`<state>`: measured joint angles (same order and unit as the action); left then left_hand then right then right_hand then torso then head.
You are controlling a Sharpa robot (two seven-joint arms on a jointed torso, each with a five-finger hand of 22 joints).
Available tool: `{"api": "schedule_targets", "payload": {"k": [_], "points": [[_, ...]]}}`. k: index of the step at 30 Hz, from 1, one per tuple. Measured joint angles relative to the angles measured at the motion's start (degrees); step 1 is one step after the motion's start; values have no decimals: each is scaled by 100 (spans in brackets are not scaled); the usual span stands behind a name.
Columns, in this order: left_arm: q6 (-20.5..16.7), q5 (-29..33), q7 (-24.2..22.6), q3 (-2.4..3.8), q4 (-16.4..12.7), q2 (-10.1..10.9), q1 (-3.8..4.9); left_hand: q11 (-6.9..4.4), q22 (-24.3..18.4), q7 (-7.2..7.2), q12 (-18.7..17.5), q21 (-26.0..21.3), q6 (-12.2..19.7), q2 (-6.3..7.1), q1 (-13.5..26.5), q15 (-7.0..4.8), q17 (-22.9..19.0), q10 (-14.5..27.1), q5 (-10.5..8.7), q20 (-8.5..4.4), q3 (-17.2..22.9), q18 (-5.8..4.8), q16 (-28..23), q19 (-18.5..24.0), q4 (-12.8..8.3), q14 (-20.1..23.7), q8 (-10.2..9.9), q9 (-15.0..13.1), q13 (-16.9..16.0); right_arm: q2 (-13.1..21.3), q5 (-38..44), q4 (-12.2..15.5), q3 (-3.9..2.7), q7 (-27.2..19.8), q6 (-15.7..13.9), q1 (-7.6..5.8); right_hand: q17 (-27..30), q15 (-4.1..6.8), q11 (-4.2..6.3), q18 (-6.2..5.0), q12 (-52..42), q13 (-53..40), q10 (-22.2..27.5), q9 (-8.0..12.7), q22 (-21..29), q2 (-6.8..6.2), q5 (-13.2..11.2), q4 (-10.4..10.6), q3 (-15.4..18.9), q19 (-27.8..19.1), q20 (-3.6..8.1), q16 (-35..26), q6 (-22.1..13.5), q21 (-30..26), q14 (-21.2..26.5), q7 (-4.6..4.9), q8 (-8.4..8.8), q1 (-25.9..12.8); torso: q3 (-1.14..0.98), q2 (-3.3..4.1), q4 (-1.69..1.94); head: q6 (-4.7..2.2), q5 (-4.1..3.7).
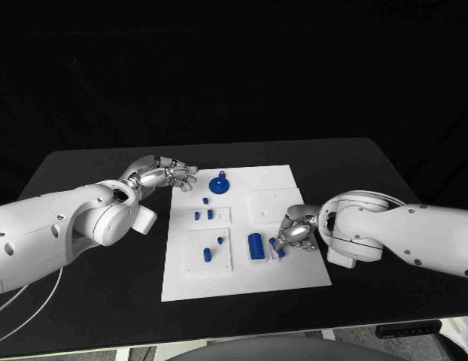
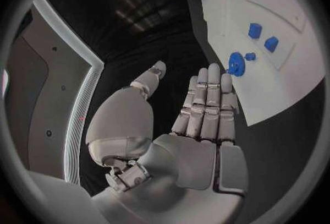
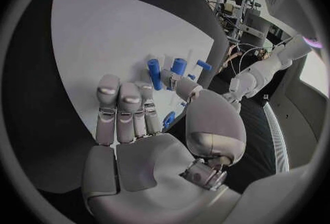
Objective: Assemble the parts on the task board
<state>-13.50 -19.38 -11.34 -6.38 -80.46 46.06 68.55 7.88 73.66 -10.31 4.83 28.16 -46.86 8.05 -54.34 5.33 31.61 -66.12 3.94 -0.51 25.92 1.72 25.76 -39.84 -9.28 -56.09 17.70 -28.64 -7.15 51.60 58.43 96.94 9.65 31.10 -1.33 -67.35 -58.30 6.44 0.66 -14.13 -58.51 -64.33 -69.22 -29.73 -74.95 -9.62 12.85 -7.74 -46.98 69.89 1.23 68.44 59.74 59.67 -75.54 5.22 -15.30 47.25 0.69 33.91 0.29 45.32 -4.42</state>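
Lying flat in the middle of the black table, the white task board carries several blue parts. A round blue knob-like part sits near the board's far edge, toward the robot's left. Nearer the robot, two small blue blocks stand side by side in a recessed panel, with a small blue peg just beyond them. A slim blue pin lies in the near-left panel, with a smaller blue piece close by. A larger blue cylinder lies toward the board's right side.

The left hand hovers over the table just off the board's far-left corner, near the round part but apart from it. The left wrist view shows its fingers extended and side by side, thumb apart, nothing grasped.

The right hand is at the board's right edge, just beside the cylinder. In the right wrist view a small blue part sits between its thumb and fingers; whether it is firmly pinched cannot be told for certain.
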Motion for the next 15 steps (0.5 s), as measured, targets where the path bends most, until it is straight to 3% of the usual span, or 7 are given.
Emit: {"api": "schedule_targets", "payload": {"k": [2, 8, 12, 15], "points": [[2, -1, 3, 0, -1, 0, 0, 0, 0, 0, 0, 0, 0, -18, 18, 0, 0, 0, 0, 0, 0, 0, 0, 0, 0, 0, 0, 0, 0, -3, -6, -3, 0, 0, 2, 0, 0, 0, 0, 0, 0, 4, 0, 13, 0, -70, -323, 133, -43, 0, 0, 0, 1, 0, 0, 0, 0, -70, 0, 0, 0, 0, 1], [5, -4, 10, 0, -3, 3, 0, 0, 0, 0, 0, 0, 0, -18, 18, 0, 6, 0, 0, 0, -16, 0, 0, 0, -16, 0, 0, 0, 0, -6, -15, -7, 2, -1, 11, 0, 0, 0, 0, 0, 0, 5, 0, 25, 0, -224, -848, 419, -99, 22, 21, 0, 9, 0, 0, -9, 0, -165, -1, 0, -2, 6, 9], [7, -5, 15, 0, -4, 4, 0, 0, -1, 0, 0, 0, 0, -18, 18, 0, 6, 0, 0, 0, -16, 0, 0, 0, -16, 0, 0, -1, 0, -6, -19, -7, 2, -5, 19, 0, 0, 0, 0, 0, 0, 5, 0, 24, 0, -276, -952, 533, -90, 21, 21, 0, 10, 0, 0, -10, 0, -213, -2, 0, -4, 8, 9], [8, -6, 17, 0, -5, 4, 0, 0, 4, 0, 0, 0, 0, -18, 18, 0, 6, 0, 0, 0, -16, 0, 0, 0, -16, 0, 0, 0, 0, -6, -21, -3, 2, -11, 28, 0, 0, 0, 0, 0, 0, 5, 1, 24, 1, -403, -980, 619, -52, 22, 21, 0, 10, 0, 0, -10, 0, -279, -2, -1, -5, 8, 12]]}}
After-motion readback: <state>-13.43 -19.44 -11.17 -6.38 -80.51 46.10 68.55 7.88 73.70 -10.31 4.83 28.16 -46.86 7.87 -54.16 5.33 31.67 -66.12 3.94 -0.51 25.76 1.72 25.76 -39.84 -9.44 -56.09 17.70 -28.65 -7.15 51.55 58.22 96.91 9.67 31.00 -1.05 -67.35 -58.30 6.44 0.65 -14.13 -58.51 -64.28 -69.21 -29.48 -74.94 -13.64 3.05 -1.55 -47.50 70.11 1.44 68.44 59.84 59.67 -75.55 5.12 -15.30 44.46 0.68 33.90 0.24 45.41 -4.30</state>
